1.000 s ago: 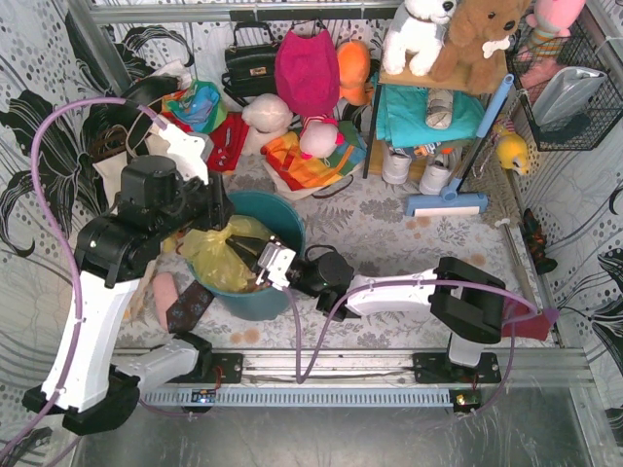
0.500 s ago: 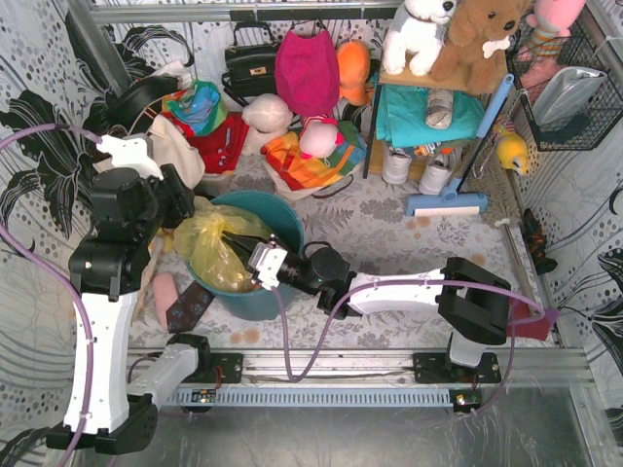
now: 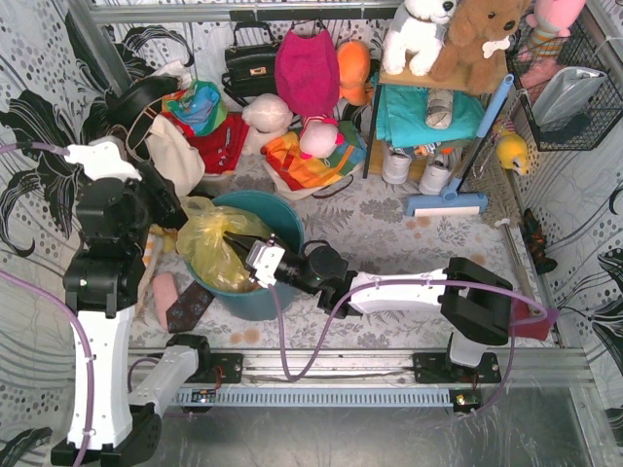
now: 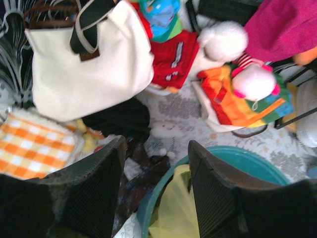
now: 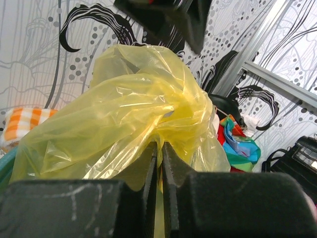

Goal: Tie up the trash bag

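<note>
The yellow trash bag (image 3: pixel 207 249) sits bunched in the teal bin (image 3: pixel 284 220). My right gripper (image 3: pixel 252 261) reaches into the bin from the right and is shut on a gathered fold of the bag (image 5: pixel 138 99), with plastic pinched between the jaws (image 5: pixel 159 151). My left gripper (image 3: pixel 173 216) hangs above the bin's left rim, open and empty. In the left wrist view its fingers (image 4: pixel 101 186) stand wide apart around the gripper's middle (image 4: pixel 156 166), with the bin's rim (image 4: pixel 233 154) and a corner of the bag (image 4: pixel 179 213) below them.
A cream canvas tote (image 3: pixel 173 156) lies just behind the left gripper and also shows in the left wrist view (image 4: pixel 84 69). Soft toys, bags and clothes (image 3: pixel 307 73) crowd the back. A shelf (image 3: pixel 428 112) and a blue brush (image 3: pixel 446 202) stand at the right.
My left arm has risen and swung left, off the bag to the bin's left rim. My right gripper has stayed shut on the bag and barely moved.
</note>
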Controlling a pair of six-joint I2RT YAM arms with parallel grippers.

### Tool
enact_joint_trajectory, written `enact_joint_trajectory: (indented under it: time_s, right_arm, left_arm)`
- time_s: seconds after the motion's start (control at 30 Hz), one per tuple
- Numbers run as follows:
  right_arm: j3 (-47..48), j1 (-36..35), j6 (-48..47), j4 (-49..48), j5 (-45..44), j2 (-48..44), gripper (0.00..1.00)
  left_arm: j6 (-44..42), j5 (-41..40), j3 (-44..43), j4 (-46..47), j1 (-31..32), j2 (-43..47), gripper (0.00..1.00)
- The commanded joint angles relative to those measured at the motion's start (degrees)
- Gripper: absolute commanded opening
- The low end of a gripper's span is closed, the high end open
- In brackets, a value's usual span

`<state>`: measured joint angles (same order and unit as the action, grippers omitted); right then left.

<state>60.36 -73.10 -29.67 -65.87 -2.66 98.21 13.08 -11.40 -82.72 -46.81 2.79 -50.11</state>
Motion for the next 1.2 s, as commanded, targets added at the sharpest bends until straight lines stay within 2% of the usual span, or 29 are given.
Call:
enact_joint_trajectory:
  time_s: [0.0, 0.17, 0.27, 0.37, 0.53, 0.77, 0.93, 1.07, 1.17]
  right_arm:
    - [1.6, 0.5, -1.2, 0.8, -1.0, -2.4, 0.08]
    - [1.4, 0.5, -1.1, 1.4, -0.9, -2.4, 0.08]
    - [1.1, 0.4, -0.9, 1.7, -0.9, -3.2, 0.08]
    - [0.9, 0.5, -0.9, 1.7, -0.9, -4.2, 0.08]
    - [0.8, 0.4, -1.2, 1.9, -1.6, -4.3, 0.08]
    - [-1.8, 0.5, -2.4, 2.9, -5.4, -6.8, 0.08]
    - [-5.8, 1.0, -2.3, 4.9, -7.6, -11.0, 0.08]
    - [-9.8, 2.1, -2.1, 7.7, -8.2, -16.1, 0.07]
    - [-12.3, 4.4, -0.2, 12.7, -4.9, -21.5, 0.07]
  left_arm:
    - [2.3, -0.4, 7.9, 1.2, -2.6, 1.4, 0.63]
    - [5.8, 12.6, 18.3, 2.6, -8.3, 3.3, 0.63]
    - [7.2, 19.3, 21.8, 3.7, -10.6, 3.7, 0.62]
    - [7.6, 22.6, 23.9, 4.3, -11.0, 3.4, 0.58]
    - [8.9, 28.8, 26.7, 6.1, -11.0, 3.7, 0.45]
    - [14.5, 39.6, 32.1, 11.9, -10.9, 5.3, 0.40]
    - [20.4, 40.3, 35.7, 17.2, -7.1, 6.9, 0.39]
    - [25.2, 34.1, 37.7, 20.8, 1.7, 7.4, 0.39]
    - [28.9, 28.4, 39.2, 24.5, 9.3, 7.4, 0.38]
